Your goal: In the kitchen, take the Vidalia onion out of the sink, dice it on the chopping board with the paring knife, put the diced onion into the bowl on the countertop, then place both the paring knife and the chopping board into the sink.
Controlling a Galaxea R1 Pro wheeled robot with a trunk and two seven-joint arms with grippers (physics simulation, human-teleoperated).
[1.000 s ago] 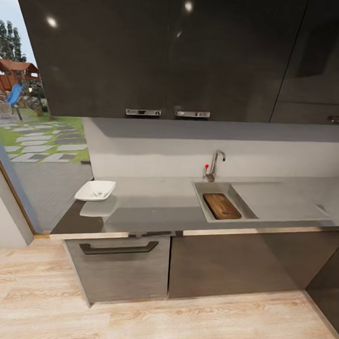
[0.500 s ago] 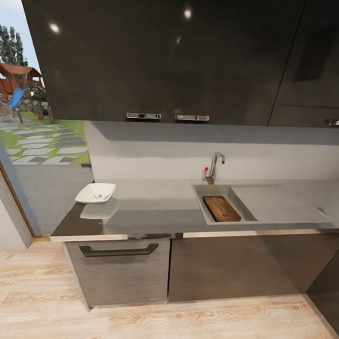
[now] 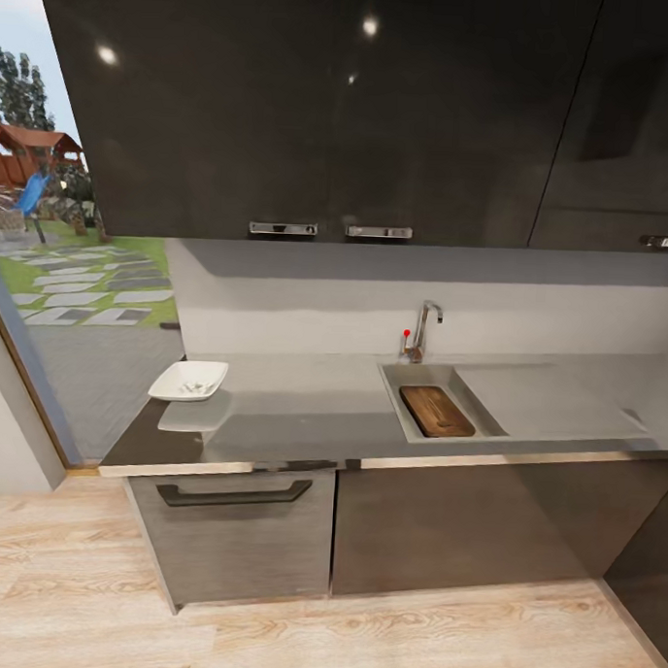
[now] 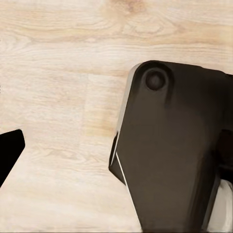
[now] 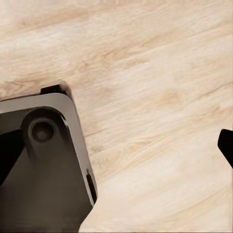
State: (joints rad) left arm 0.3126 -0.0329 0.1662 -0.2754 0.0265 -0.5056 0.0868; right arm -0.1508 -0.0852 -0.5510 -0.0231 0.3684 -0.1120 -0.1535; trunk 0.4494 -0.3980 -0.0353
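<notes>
Inside sink [image 3: 400,384]: chopping board [image 3: 436,411], lengthwise front-to-back.

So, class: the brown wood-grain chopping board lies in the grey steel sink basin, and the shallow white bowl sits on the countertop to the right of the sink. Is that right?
Not quite. The head view shows the brown wood-grain chopping board in the grey steel sink basin, but the shallow white bowl sits on the countertop to the left of the sink.

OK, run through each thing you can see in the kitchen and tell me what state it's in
chopping board: lying flat inside the sink basin
bowl: upright on the countertop, small pieces inside
tap: no water visible
lower drawer: closed
upper cabinets: closed
</notes>
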